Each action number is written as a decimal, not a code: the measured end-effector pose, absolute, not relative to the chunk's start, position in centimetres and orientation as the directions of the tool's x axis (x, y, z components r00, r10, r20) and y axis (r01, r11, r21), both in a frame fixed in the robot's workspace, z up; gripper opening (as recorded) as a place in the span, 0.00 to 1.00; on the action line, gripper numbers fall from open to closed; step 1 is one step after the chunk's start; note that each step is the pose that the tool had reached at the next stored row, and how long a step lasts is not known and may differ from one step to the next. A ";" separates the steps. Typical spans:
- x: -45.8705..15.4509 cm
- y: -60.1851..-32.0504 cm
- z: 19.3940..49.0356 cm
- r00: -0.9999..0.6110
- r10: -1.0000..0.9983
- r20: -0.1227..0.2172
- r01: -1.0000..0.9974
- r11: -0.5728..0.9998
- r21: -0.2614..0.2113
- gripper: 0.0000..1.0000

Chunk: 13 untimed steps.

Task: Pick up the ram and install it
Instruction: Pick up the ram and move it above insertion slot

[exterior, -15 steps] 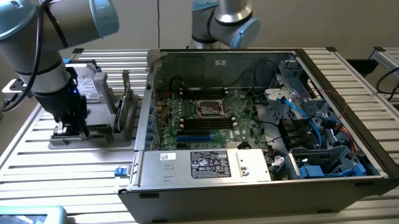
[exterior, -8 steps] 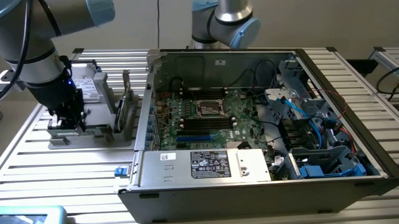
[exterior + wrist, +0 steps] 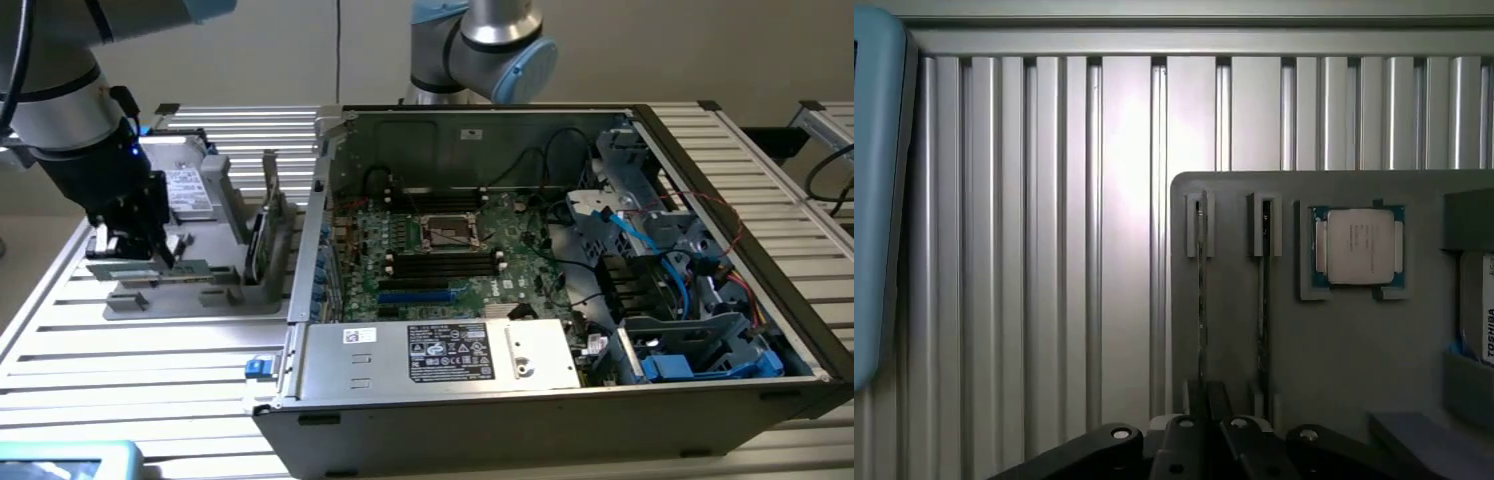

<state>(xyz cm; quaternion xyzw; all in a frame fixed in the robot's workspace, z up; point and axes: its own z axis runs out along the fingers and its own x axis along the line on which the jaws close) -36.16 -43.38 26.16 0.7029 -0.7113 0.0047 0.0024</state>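
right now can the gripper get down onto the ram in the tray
No need: the gripper already holds the ram, lifted out of its slot of the grey tray. The neighbouring stick stands apart from it.

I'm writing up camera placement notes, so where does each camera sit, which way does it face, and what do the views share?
Exterior view: off the arm, up high, looking down on the slatted metal table, the open black computer case and the flat grey parts tray; the grey robot arm and its hand show.
Wrist view: on the wrist, facing down onto the tray; part of the hand shows.
Shared: the tray, the table and the long thin green ram stick.
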 end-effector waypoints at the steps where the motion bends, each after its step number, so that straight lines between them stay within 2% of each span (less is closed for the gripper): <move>1: -36.2 -43.4 26.6 -0.010 -1.000 0.010 -1.000 0.010 -0.003 0.12; 5: -36.0 -43.4 28.3 -0.006 -1.000 0.010 -1.000 0.006 -0.003 0.12; 13: -34.7 -44.0 30.8 0.000 -1.000 -0.013 -1.000 0.000 -0.003 0.12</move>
